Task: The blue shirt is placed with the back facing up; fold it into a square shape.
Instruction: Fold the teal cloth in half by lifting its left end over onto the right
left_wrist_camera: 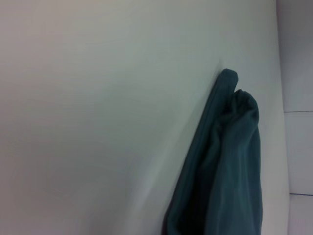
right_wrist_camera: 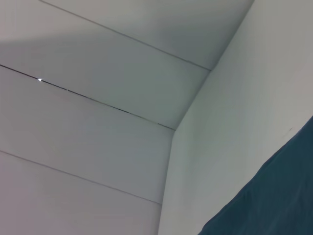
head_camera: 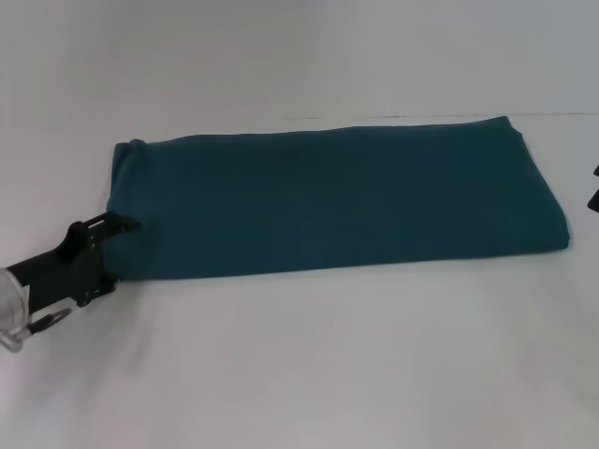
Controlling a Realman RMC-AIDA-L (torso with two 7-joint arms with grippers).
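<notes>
The blue shirt [head_camera: 328, 196] lies on the white table [head_camera: 309, 365] folded into a long plain teal band running left to right. No print shows. My left gripper [head_camera: 129, 224] is at the shirt's left end, its tips touching the cloth edge. The left wrist view shows that folded end [left_wrist_camera: 225, 161] close up, with layers stacked. Only a small black part of my right gripper [head_camera: 593, 192] shows at the right edge, just off the shirt's right end. The right wrist view shows a corner of the shirt [right_wrist_camera: 274, 196].
The white table stretches wide in front of the shirt. A pale wall [head_camera: 281, 47] rises behind it, close to the shirt's far edge. The right wrist view shows wall panels [right_wrist_camera: 98, 122] and the table edge.
</notes>
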